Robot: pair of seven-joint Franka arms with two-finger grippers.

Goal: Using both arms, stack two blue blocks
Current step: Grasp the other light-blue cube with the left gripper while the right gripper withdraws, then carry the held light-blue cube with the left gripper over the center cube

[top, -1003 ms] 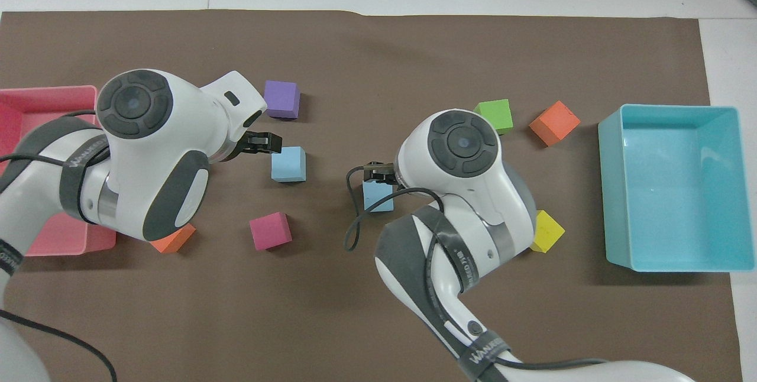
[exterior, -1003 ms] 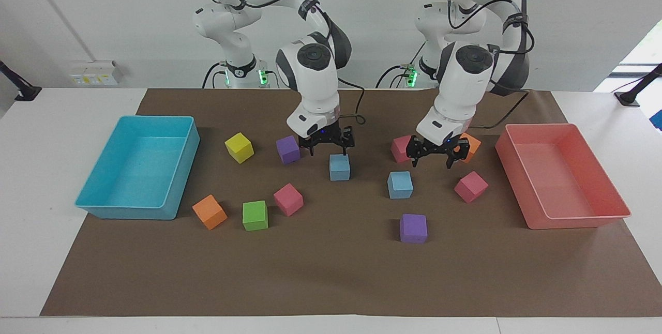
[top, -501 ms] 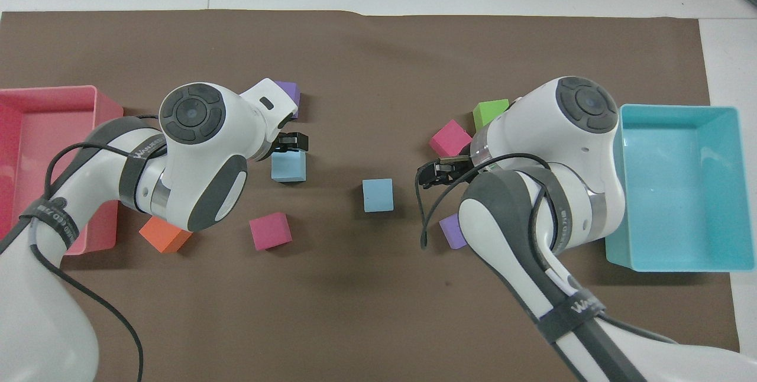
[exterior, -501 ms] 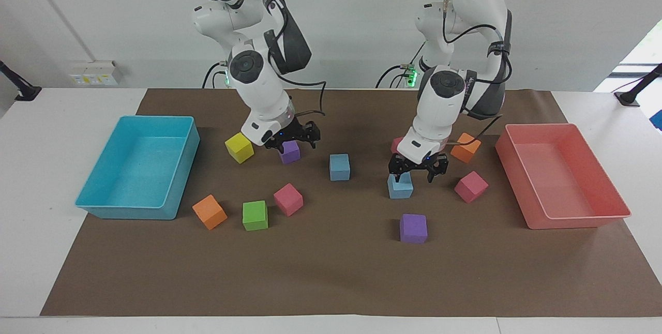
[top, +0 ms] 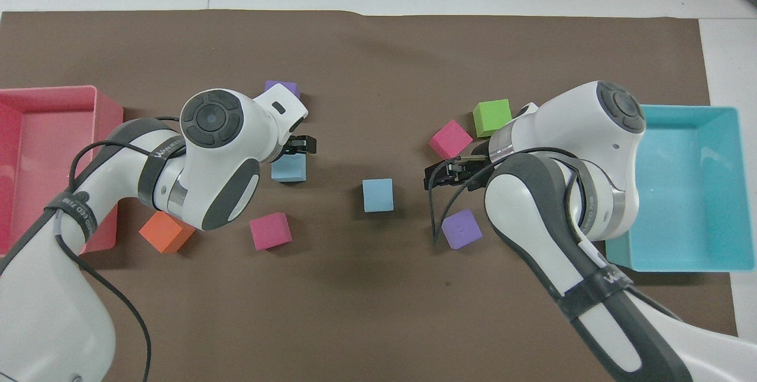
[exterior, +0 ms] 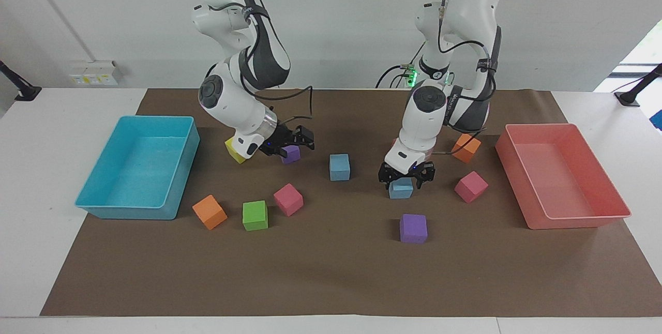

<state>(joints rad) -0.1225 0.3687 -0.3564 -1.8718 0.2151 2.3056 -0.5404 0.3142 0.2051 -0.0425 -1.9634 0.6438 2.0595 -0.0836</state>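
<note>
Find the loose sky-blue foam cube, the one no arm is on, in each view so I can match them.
Facing view: the loose sky-blue foam cube sits on the brown mat near the middle, between the two arms.
Overhead view: the same cube lies near the centre of the mat, uncovered.
Shared landmark: the turquoise plastic tray at the right arm's end of the table, at opposite edges of the two views.

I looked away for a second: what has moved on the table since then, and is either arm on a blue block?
The left gripper came down from beside the pink cube onto the blue block nearer the pink tray, straddling its top. The right gripper left the other blue block and swung back toward the yellow cube, now over bare mat beside the purple cube. No cube or tray moved.
</note>
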